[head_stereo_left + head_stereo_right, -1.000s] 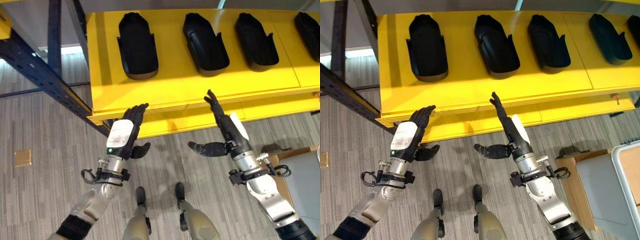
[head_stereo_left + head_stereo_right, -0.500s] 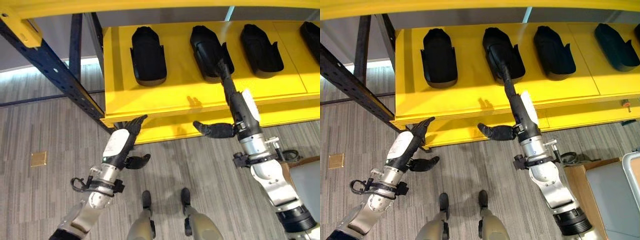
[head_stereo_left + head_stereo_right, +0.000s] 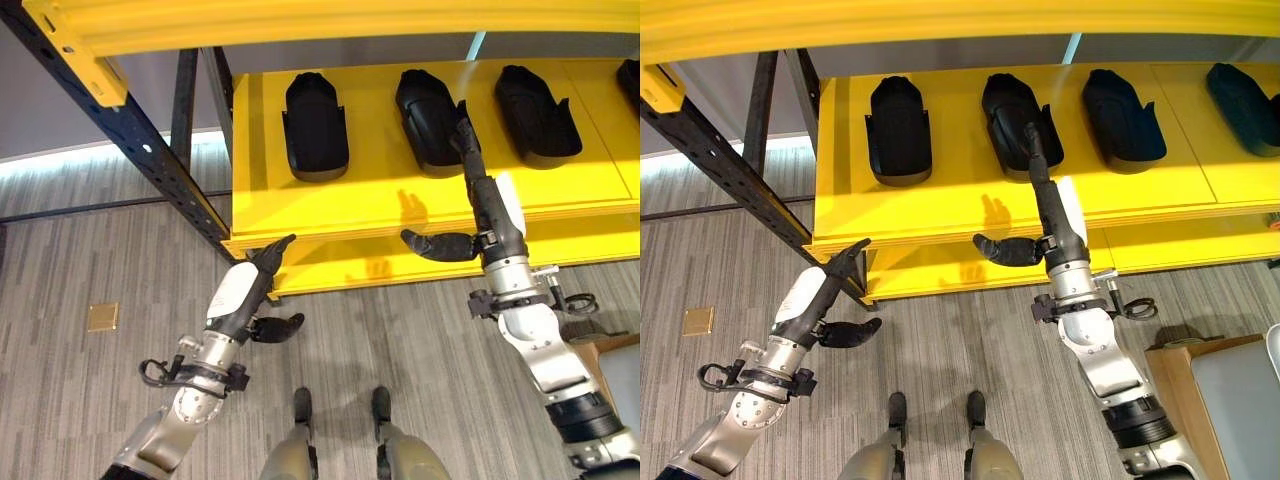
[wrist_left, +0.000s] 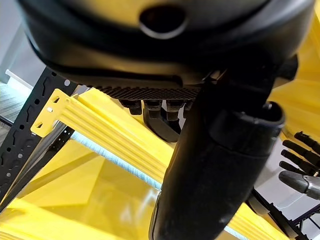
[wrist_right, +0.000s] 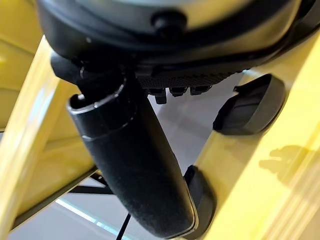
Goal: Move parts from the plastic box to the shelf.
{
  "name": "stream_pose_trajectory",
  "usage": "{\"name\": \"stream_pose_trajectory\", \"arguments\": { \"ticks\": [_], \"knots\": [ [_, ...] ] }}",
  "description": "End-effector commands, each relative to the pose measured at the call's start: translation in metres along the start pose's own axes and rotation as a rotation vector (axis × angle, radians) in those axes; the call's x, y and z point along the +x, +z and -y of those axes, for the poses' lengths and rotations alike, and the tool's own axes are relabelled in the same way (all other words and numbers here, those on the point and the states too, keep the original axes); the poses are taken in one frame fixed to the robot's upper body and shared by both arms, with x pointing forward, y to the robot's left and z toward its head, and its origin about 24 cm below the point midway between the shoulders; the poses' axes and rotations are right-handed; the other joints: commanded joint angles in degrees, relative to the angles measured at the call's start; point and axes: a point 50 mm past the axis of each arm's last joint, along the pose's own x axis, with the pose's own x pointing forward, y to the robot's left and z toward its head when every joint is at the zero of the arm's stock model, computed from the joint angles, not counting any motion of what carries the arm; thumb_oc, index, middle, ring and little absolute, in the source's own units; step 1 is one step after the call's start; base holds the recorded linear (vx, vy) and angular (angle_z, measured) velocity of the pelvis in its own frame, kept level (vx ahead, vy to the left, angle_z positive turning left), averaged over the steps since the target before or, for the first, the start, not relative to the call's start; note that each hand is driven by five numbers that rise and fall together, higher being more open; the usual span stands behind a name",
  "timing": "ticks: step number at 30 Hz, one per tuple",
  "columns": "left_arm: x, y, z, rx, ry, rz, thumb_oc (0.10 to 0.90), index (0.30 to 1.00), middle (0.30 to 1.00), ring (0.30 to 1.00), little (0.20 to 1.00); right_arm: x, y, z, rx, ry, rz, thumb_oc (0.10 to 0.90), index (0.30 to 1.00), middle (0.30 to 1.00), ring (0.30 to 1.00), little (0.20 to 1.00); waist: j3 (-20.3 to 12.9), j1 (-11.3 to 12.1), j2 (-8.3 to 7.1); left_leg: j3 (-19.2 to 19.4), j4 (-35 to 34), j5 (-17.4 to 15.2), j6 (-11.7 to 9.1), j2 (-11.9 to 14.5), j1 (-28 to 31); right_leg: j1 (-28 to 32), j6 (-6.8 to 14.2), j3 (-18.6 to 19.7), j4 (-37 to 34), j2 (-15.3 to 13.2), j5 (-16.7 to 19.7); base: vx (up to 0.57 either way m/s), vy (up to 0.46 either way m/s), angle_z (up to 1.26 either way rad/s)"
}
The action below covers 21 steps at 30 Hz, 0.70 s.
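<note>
**Right hand at a shelved part; left hand empty below the shelf lip**

Rack post (image 3: 150, 150), dark blue, runs diagonally from 11 o'clock toward centre, carrying a yellow beam (image 3: 300, 20) across 12 o'clock.

Left hand (image 3: 245, 295) at 7 o'clock, below the front edge of the yellow shelf (image 3: 330, 210). Fingers straight, thumb out to the side, holding nothing. Fingertips point up at the shelf's near corner, just beside it; contact can't be told.

Black parts on the shelf in a row across the top. First part (image 3: 315, 125) at 12 o'clock, standing alone. Second part (image 3: 428, 115) at 1 o'clock. Third part (image 3: 538, 113) at 2 o'clock, and a fourth (image 3: 1247, 95) cut by the frame's edge.

Right hand (image 3: 478, 205) reaches up from 4 o'clock, fingers straight and together, tips at the near rim of the second part. Thumb spread wide, below the shelf edge. Nothing is clasped. Whether the fingertips touch the part or hover just short isn't clear.

Plastic box: a grey corner (image 3: 1240, 385) at 4 o'clock may be it; contents can't be seen.

Judgement: the empty right hand has just reached in to a part already on the shelf. The second part looks set down, with the right hand either nudging it square or about to. Next move calls for keeping that hand at the second part, working along its right side. Free space lies left of the first part.
</note>
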Motion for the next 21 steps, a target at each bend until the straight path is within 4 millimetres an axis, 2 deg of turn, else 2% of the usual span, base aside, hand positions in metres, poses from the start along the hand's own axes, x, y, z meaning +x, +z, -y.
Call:
{"name": "stream_pose_trajectory", "arguments": {
  "ticks": [1,9,21],
  "knots": [
    [0.011,0.022,-0.025,-0.044,0.11,0.148,0.9,1.0,1.0,1.0,1.0,0.031,0.041,0.008,0.033,-0.098,0.223,0.9,1.0,1.0,1.0,1.0,-4.4,0.4,-1.14,2.1,-0.4,-4.5,-1.2,3.0,6.1,1.0,2.1,-2.1,3.0,-1.5,-3.9,-0.02,-0.033,0.01],
    [0.014,0.022,-0.021,-0.063,0.099,0.146,0.9,1.0,1.0,1.0,1.0,0.044,0.038,0.015,-0.008,-0.14,0.206,0.9,1.0,1.0,1.0,1.0,-2.7,0.8,0.18,1.7,-0.4,-3.4,-1.4,3.2,5.2,-0.1,1.7,-2.5,4.1,-1.2,-4.4,-0.01,-0.008,0.0],
    [0.016,0.022,-0.017,-0.069,0.088,0.14,0.9,1.0,1.0,1.0,1.0,0.058,0.037,0.032,-0.055,-0.231,0.19,0.9,1.0,1.0,1.0,1.0,-1.3,1.0,1.28,1.3,-0.4,-2.9,-1.5,3.3,4.2,-1.9,1.4,-2.7,5.7,-1.1,-4.9,0.0,-0.006,0.02]
  ]
}}
